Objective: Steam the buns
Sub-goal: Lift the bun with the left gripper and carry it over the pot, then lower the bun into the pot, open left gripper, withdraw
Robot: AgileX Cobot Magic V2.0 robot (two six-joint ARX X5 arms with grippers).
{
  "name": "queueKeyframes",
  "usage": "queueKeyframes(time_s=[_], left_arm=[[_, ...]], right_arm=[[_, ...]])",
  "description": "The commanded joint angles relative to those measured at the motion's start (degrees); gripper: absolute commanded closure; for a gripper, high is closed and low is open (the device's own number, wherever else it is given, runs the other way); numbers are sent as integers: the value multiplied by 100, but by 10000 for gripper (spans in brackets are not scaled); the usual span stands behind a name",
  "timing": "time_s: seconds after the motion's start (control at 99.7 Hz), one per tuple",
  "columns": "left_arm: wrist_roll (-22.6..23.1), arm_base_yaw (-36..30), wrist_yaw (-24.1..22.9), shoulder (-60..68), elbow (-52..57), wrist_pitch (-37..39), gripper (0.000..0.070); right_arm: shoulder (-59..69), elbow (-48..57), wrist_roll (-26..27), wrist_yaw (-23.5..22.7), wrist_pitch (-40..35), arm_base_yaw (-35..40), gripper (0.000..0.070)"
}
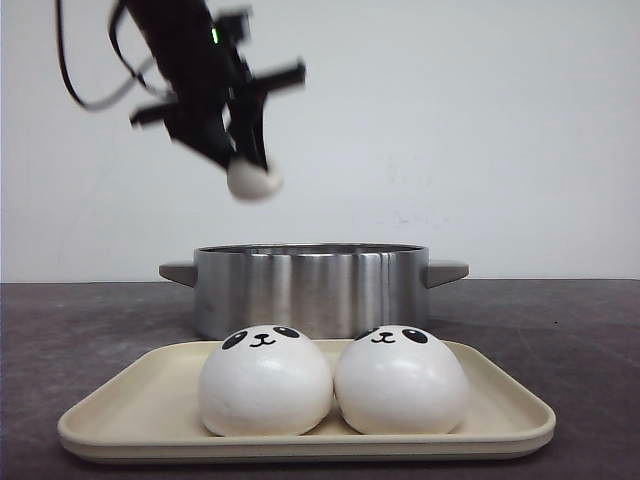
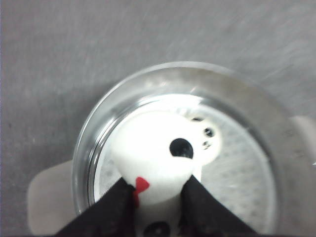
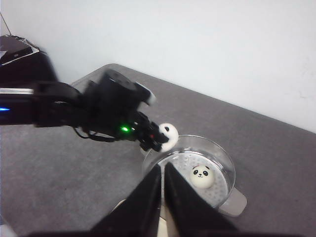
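My left gripper point(image 1: 245, 165) is shut on a white panda bun point(image 1: 254, 181) and holds it high above the steel pot point(image 1: 310, 288), over its left part. In the left wrist view the held bun point(image 2: 153, 160) sits between the black fingers point(image 2: 111, 212), above the pot's perforated floor point(image 2: 237, 173). Another bun point(image 3: 203, 177) lies inside the pot point(image 3: 224, 163). Two more panda buns point(image 1: 265, 382) point(image 1: 401, 380) sit side by side on the beige tray point(image 1: 120, 425) in front of the pot. My right gripper point(image 3: 162, 170) is shut and empty, high above the scene.
The pot has grey side handles point(image 1: 446, 271). The tray lies on a dark grey table point(image 1: 80, 330) with a white wall behind. A dark device point(image 3: 15, 49) stands at the table's far edge in the right wrist view.
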Motion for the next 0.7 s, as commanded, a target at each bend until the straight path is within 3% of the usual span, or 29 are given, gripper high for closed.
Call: queueKeyframes(time_s=[0.0, 0.291, 0.371, 0.441, 0.592, 0.692], left_arm=[[164, -20, 4, 348, 186, 164, 699], [170, -2, -33, 1246, 199, 841, 696], [168, -2, -35, 1359, 199, 876, 646], [168, -2, -35, 1412, 199, 881, 553], [170, -7, -33, 1425, 199, 874, 251], [170, -9, -33, 1425, 210, 872, 160]], right_arm=[[48, 120, 37, 26, 55, 72, 699], [46, 120, 66, 24, 22, 72, 699], [46, 120, 92, 26, -20, 72, 699], [46, 120, 116, 24, -61, 72, 699], [46, 120, 190, 24, -127, 72, 699], [46, 120, 219, 24, -140, 72, 699]])
